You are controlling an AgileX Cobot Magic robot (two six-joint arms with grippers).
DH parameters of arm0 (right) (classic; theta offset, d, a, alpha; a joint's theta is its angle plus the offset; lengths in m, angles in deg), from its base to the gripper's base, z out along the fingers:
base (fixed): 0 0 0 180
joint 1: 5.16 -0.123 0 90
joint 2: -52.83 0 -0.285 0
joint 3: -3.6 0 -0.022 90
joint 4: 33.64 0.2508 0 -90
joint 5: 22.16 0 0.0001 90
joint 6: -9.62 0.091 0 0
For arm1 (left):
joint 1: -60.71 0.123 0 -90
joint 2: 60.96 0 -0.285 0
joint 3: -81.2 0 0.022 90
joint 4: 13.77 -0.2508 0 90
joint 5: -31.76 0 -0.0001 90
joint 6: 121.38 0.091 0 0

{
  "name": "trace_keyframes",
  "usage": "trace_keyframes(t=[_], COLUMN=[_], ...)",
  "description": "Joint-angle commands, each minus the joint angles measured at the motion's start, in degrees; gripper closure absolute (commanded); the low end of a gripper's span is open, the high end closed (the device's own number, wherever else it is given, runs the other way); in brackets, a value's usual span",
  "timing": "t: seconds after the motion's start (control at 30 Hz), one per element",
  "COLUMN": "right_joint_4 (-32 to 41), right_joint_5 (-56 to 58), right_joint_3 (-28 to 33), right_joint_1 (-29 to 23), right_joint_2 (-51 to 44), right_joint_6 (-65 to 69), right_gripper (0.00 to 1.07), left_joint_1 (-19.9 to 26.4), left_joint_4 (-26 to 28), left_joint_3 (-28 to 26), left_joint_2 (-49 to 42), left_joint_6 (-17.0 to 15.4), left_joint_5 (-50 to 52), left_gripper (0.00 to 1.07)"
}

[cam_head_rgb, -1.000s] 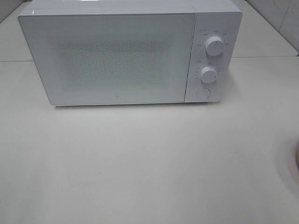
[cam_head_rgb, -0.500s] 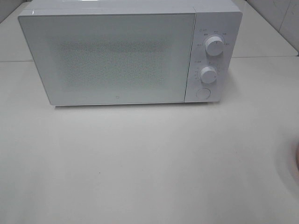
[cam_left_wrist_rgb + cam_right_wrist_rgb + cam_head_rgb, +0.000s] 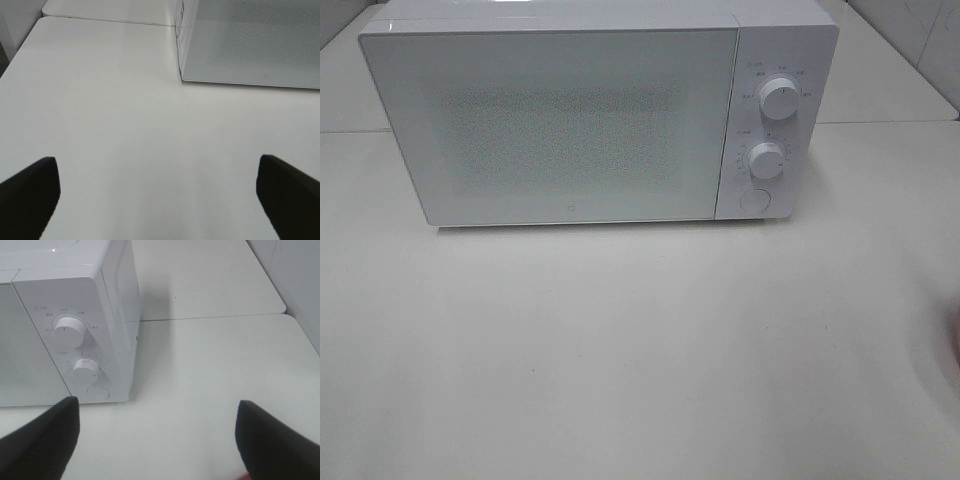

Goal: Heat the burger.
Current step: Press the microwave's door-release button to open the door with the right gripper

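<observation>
Your left gripper point(image 3: 157, 165) gaped wide, held nothing; right gripper point(image 3: 157, 407) likewise spread, empty, near shut microwave point(image 3: 570, 120) on table point(image 3: 620, 350).

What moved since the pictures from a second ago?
Nothing visibly changed. The microwave sits in the same spot on the table, its door shut and both knobs as before.

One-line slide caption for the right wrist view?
Open right gripper above the white table, facing the closed microwave's control panel.
</observation>
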Motion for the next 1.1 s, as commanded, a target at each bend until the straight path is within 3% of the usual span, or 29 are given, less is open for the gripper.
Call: trace_keyframes(t=[0.03, 0.37, 0.53, 1.1], right_joint_4=[-0.34, -3.21, -7.33, -3.90], right_joint_5=[-6.76, -18.62, -32.54, -47.96], right_joint_3=[-0.23, -0.23, 3.15, 12.66], right_joint_1=[0.29, 0.29, 0.29, 0.29], right_joint_2=[4.87, 14.50, 19.42, 22.00], right_joint_6=[-0.17, -0.11, 1.55, 2.35], right_gripper=[0.32, 0.32, 0.32, 0.32], left_joint_1=[-0.23, -0.23, -0.23, -0.23], left_joint_4=[0.34, 0.34, 0.34, 0.29], left_joint_3=[0.06, 0.06, 0.06, 0.06], left_joint_2=[-0.80, -0.80, -0.80, -0.80], left_joint_6=[0.00, 0.00, 0.00, 0.00], left_joint_5=[-0.11, -0.11, -0.11, -0.11], left_gripper=[0.07, 0.07, 0.07, 0.07])
